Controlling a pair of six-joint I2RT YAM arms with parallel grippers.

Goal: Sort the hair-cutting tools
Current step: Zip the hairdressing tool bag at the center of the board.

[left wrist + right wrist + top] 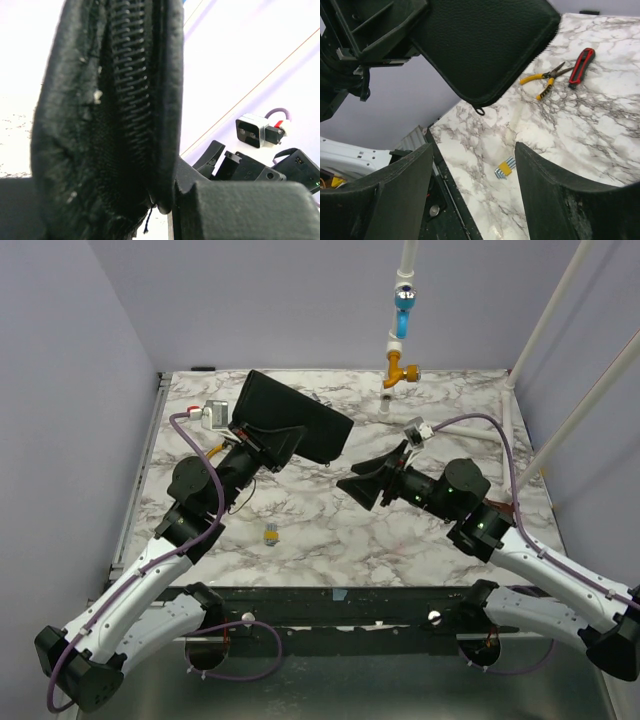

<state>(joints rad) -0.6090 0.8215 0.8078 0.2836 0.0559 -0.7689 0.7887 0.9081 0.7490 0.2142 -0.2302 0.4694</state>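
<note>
The hair-cutting tools show in no view. My left gripper (250, 440) is shut on the edge of a black zip pouch (295, 425) and holds it lifted above the marble table. In the left wrist view the pouch (115, 125) fills the left-centre of the frame, its zipper teeth facing the camera, pinched at the left gripper (165, 200). My right gripper (352, 485) stands open just to the right of the pouch, with nothing between its fingers. From the right wrist the pouch (485, 45) hangs ahead of the right gripper (472, 180).
Yellow-handled pliers (542, 80) and a red-handled tool (581, 65) lie together on the marble table (600, 130) beyond the pouch. A small hex key set in a yellow holder (270, 534) lies near the front edge. An orange and blue pipe fitting (402, 365) hangs at the back.
</note>
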